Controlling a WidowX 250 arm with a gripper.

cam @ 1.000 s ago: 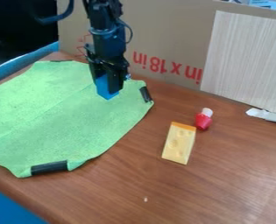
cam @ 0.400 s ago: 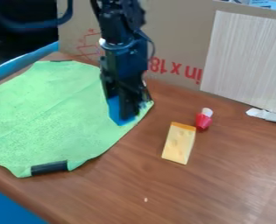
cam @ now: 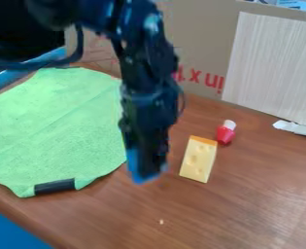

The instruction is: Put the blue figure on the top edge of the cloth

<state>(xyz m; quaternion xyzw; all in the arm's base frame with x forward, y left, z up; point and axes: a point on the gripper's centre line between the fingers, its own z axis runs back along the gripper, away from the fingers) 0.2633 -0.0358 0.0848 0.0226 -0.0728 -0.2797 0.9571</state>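
A: Quick one, what changed?

B: The hand (cam: 148, 163) swung off the cloth (cam: 58, 121). Two frames back it was over the cloth's upper right part, then near the right edge; now it's past that edge, closer to the camera, above the bare wood of the surface (cam: 246, 209).

A: Hand state?

B: Closed on the blue figure (cam: 136, 168), which hangs at its lower end, roughly upright, and has travelled along with it. Whether the figure's bottom touches the wood can't be told.

A: Anything bumped?

B: No. The cheese wedge (cam: 198, 159) sits to the right of the figure, same place as before. Red bottle (cam: 225, 134) with the white cap, same, just beyond the wedge. Cloth lies flat, black strip (cam: 54, 186) on its near edge unmoved.

A: Meaning for the task?

B: Not placed. If "top edge" is the far one in the camera view, this swing looks like a step away from the goal; the frames don't settle which edge is meant. Tag it as carrying, grasp done, placement pending.

A: Next?

B: Likely a carry back over the cloth, then lower and release at the edge. Risk: it clips the wedge, or a low pass drags the cloth.
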